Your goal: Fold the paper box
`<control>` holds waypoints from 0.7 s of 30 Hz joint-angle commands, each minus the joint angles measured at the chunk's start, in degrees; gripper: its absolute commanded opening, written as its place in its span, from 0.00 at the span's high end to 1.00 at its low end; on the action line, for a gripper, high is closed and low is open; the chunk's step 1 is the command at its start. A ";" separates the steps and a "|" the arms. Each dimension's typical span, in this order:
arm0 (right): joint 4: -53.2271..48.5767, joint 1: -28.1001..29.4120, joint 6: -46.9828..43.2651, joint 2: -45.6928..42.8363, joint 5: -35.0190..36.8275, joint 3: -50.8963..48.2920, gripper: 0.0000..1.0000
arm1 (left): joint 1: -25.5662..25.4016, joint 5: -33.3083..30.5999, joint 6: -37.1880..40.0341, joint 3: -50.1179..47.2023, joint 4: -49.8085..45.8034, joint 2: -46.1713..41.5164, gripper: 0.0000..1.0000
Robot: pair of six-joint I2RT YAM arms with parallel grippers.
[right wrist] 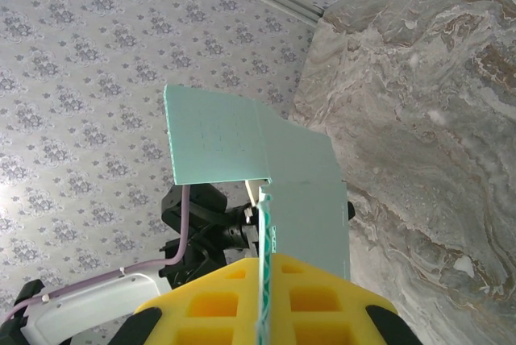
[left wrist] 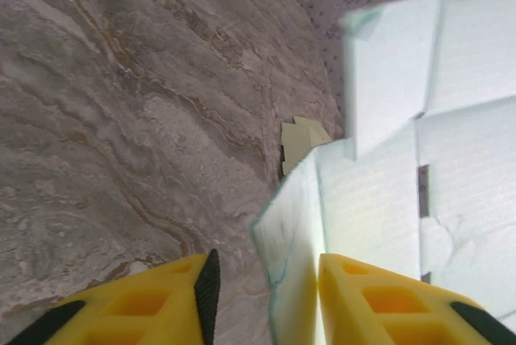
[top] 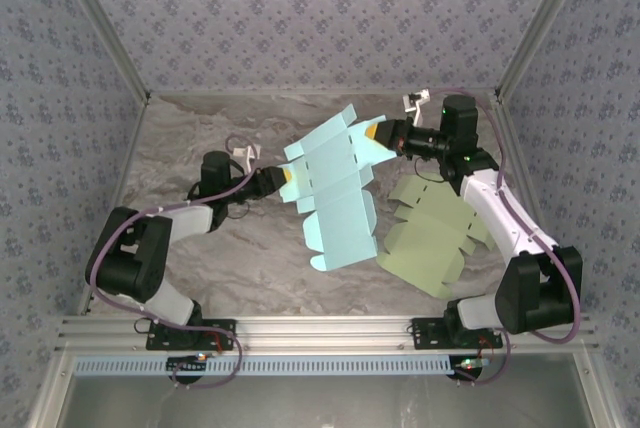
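- Nearest us on the right, a spare green box blank (top: 432, 240) lies flat on the marbled tabletop (top: 190, 133), apart from both grippers. We judge it is parked there out of the way.
- The left gripper (top: 272, 181) has its jaws apart around the left edge of the light blue box blank (top: 335, 198). In the left wrist view the edge rests against one finger (left wrist: 379, 297) with a gap at the other, so we judge it not yet clamped.
- The light blue box blank hangs unfolded above the tabletop, slanting between the two grippers. We think it is held up so the flaps can swing freely.
- Farthest away, the right gripper (top: 384, 135) is pinched tight on the blank's upper right flap, anchoring it.
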 commanded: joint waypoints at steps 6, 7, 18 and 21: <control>1.77 0.58 1.74 -1.89 -0.80 -0.55 1.00 | -1.46 3.19 0.73 0.11 4.82 -0.48 0.78; 1.29 0.58 1.50 -1.84 -0.68 -0.37 1.00 | -1.44 3.11 1.01 0.30 4.41 -0.69 0.83; -21.81 0.89 -15.11 -2.19 13.53 2.97 0.24 | -1.46 -8.42 6.12 3.22 -11.96 -5.97 1.00; -27.79 1.96 -20.24 -3.77 21.05 2.95 0.24 | -1.46 -13.54 6.79 3.63 -15.91 -7.78 1.00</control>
